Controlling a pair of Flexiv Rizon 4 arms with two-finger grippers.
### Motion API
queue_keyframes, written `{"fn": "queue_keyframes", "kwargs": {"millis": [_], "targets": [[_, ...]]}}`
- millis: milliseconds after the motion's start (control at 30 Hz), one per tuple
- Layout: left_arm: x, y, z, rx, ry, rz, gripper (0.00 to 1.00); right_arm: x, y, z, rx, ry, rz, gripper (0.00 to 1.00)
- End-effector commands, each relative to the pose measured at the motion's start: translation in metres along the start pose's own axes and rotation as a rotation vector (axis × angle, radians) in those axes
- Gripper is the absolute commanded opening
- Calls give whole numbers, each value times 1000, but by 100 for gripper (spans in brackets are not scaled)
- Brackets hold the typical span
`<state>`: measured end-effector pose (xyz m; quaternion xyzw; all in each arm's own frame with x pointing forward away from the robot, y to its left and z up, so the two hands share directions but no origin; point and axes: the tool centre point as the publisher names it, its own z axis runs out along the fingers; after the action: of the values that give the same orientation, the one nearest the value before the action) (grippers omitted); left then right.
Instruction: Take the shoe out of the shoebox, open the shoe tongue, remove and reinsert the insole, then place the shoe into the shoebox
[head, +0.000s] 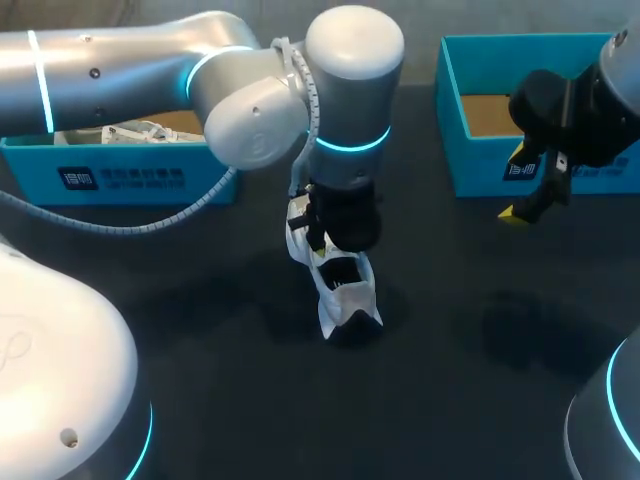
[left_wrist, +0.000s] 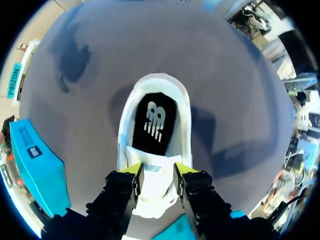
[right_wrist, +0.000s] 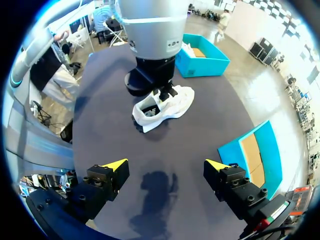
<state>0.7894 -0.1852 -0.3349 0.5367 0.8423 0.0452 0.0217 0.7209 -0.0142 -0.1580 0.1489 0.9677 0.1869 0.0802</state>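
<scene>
One shoe (head: 345, 292); two shoeboxes (head: 120, 180) (head: 482, 172)

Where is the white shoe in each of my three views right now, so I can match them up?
Head view: white shoe at the table's middle, under the left pincer.
Left wrist view: shoe straight ahead, its tongue between the left pincer's fingers.
Right wrist view: shoe across the table from the open right pincer, under the left arm.
Shared landmark: the left pincer on the shoe's tongue.
</scene>
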Motion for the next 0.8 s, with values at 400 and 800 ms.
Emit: {"fn": "queue_keyframes", "kwargs": {"millis": [400,800], "targets": [[23,-4,-29,41,-20,-264,65,-1,1,2,3,1,1,100],[23,-4,-29,41,-20,-264,100,-1,1,2,3,1,1,100]]}}
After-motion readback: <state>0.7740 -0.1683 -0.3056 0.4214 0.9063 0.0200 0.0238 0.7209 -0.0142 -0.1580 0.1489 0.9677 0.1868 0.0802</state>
